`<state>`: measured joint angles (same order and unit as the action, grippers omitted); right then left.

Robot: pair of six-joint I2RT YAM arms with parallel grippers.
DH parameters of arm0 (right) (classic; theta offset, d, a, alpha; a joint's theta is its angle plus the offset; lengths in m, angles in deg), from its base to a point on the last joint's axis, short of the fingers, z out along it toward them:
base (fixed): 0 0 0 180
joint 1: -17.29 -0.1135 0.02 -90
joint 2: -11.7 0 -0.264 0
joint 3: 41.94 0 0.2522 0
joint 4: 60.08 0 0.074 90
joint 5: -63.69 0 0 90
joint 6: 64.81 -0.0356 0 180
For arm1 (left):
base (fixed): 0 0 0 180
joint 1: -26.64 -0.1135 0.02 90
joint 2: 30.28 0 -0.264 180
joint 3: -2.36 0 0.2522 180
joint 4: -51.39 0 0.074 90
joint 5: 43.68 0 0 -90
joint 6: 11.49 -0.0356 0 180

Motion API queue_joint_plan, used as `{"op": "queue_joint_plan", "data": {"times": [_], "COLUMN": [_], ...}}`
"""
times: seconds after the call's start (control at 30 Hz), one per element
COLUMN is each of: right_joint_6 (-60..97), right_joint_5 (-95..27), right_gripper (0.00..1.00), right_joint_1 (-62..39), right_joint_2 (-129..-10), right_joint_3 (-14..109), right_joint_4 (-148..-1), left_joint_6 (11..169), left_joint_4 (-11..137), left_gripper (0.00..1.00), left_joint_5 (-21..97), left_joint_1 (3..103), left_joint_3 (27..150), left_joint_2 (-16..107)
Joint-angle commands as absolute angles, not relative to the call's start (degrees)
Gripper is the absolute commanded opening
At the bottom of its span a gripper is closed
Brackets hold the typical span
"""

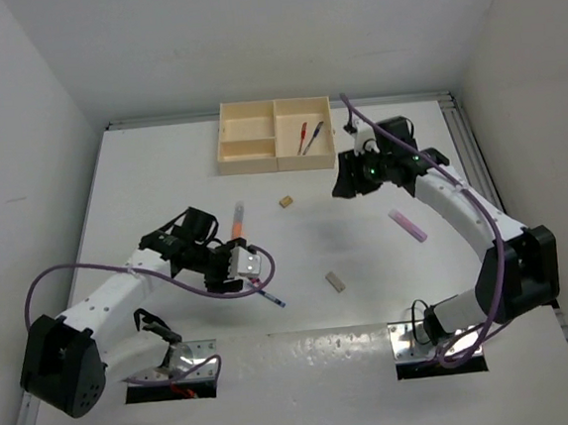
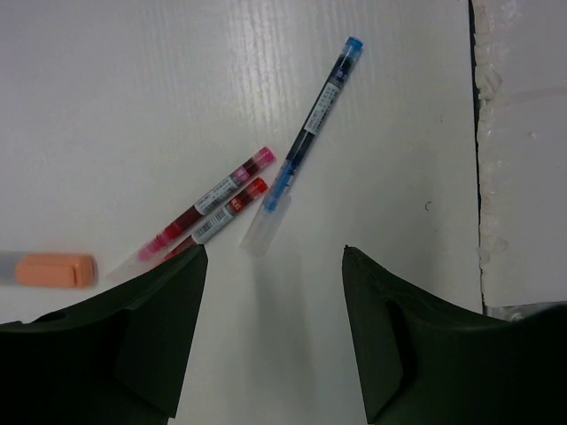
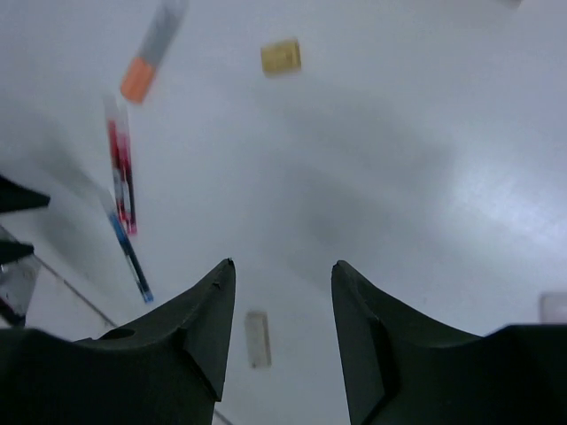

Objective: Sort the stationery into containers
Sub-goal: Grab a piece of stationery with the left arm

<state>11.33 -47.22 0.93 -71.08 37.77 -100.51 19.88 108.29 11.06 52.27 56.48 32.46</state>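
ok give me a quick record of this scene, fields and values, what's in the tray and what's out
tray: three compartments, far side, middle
in tray: red pen and blue pen, large compartment; small ones look empty
loose pens: two red pens side by side, loose blue pen beside them
other loose: orange marker, tan block, eraser block, pink piece
left gripper: open, empty, over the loose pens
right gripper: open, empty, near the tray

A robotics lab cell. Plain white walls (image 1: 28, 125) box in a white tabletop (image 1: 152, 184), with left arm (image 1: 103, 303) and right arm (image 1: 463, 212) bolted on.
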Motion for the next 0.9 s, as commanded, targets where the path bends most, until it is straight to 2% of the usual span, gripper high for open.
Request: {"op": "queue_joint_plan", "data": {"times": [0.0, 0.2, 0.53, 0.87], "right_joint_6": [13.9, 15.3, 15.1, 14.9], "right_joint_5": [-50.3, -50.7, -52.2, -52.6], "right_gripper": [0.47, 0.47, 0.46, 0.46], "right_joint_1": [1.0, 1.8, 3.2, 3.5], "right_joint_2": [-67.7, -67.5, -72.4, -73.8], "right_joint_3": [32.2, 32.6, 36.0, 36.7], "right_joint_4": [-105.2, -108.9, -111.3, -111.2], "left_joint_6": [14.9, 13.1, 9.4, 9.0], "left_joint_4": [104.5, 100.1, 99.9, 97.6], "left_gripper": [0.68, 0.66, 0.46, 0.43], "left_joint_5": [12.3, 14.2, 17.5, 19.0], "left_joint_1": [55.2, 57.8, 59.3, 58.9], "left_joint_3": [56.6, 56.9, 55.2, 52.8], "left_joint_2": [36.3, 42.4, 48.7, 50.7]}}
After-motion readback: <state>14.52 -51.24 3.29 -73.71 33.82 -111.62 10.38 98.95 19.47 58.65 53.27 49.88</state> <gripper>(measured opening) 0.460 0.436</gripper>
